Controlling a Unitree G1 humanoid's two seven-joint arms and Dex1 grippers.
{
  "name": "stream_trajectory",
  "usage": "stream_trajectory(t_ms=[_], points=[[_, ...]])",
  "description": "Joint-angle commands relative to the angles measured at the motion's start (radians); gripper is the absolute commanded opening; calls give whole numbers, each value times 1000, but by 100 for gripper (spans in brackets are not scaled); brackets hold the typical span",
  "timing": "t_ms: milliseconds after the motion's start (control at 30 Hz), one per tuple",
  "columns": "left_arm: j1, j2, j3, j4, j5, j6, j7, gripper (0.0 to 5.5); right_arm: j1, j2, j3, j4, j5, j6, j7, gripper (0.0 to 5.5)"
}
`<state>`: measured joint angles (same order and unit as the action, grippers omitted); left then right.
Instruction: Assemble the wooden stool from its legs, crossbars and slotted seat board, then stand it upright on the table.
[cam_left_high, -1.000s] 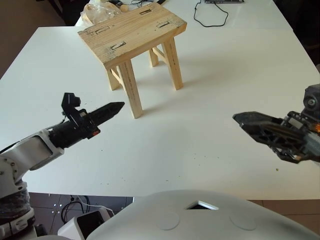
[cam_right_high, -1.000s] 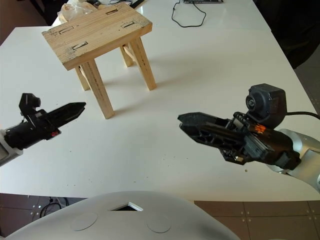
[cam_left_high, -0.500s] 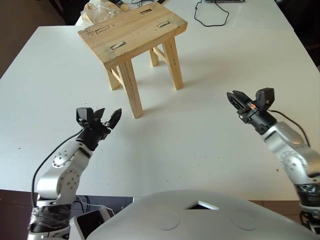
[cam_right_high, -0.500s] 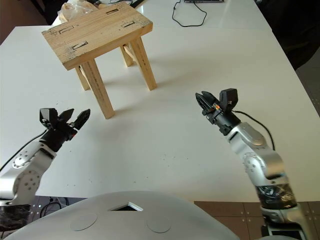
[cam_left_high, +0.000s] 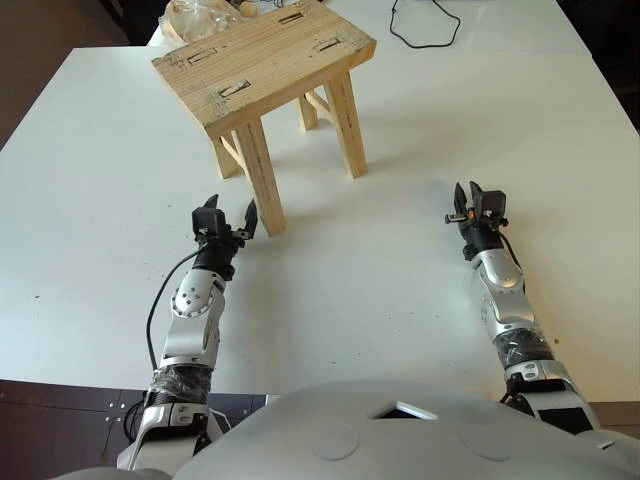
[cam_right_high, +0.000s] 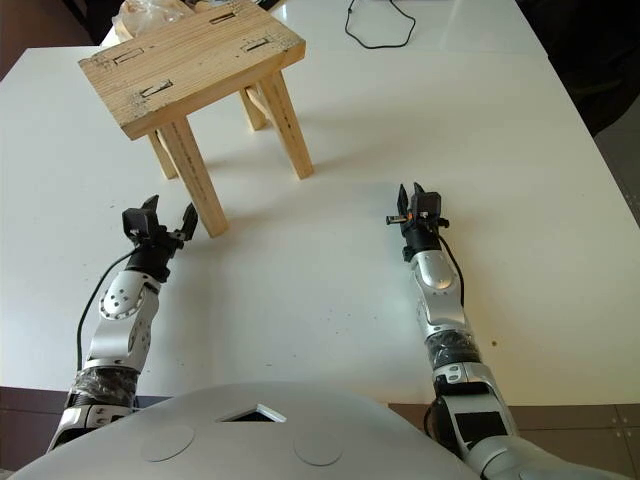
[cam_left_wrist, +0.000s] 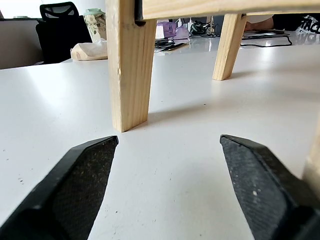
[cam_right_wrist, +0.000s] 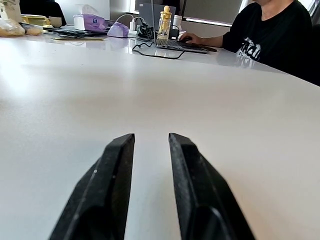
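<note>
Close to the front edge of the white worktop (cam_left_high: 400, 300), both arms lie low and stretched forward, well apart from each other. The left jaws are spread wide with nothing between them. Their dark fingers (cam_left_wrist: 80, 185) rest just above the surface, just beside the foot of the stool's nearest leg (cam_left_high: 262, 185); whether they touch it I cannot tell. The right jaws point away from the robot and stand only slightly apart, a narrow gap between the two fingers (cam_right_wrist: 112, 175), gripping nothing. A wide stretch of white surface runs between the two arms and from the right jaws out to the worktop's right edge.

Farther back on the robot's left, the wooden stool (cam_left_high: 265, 65) stands upright on all four legs, well in from the front edge and toward the far left corner. Its seat board (cam_right_high: 190, 60) shows four slots outlined by dark marks; I can make out no writing on it. Crossbars (cam_left_high: 320, 100) join the legs under the seat.

Beyond the stool, a crumpled plastic bag (cam_left_high: 200, 15) sits at the far edge, and a black cable (cam_left_high: 425, 35) loops across the far side. Farther still are a purple tissue box (cam_right_wrist: 89, 22), a yellow bottle (cam_right_wrist: 164, 20) and a black chair (cam_left_wrist: 62, 10); their print is too small to read.
</note>
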<state>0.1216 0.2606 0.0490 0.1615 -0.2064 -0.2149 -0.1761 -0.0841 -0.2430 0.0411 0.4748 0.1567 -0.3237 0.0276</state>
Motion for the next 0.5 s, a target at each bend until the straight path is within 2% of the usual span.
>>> stream_trajectory(t_ms=[33, 233, 500], points=[[-41, -18, 14, 59, 41, -37, 6, 378, -40, 21, -31, 61, -17, -3, 19, 126], [-86, -62, 25, 129, 72, -83, 33, 378, -85, 55, -49, 132, -41, -27, 34, 126], [-132, -127, 36, 214, 105, -119, 86, 382, -141, 65, -76, 199, -45, -48, 82, 237]])
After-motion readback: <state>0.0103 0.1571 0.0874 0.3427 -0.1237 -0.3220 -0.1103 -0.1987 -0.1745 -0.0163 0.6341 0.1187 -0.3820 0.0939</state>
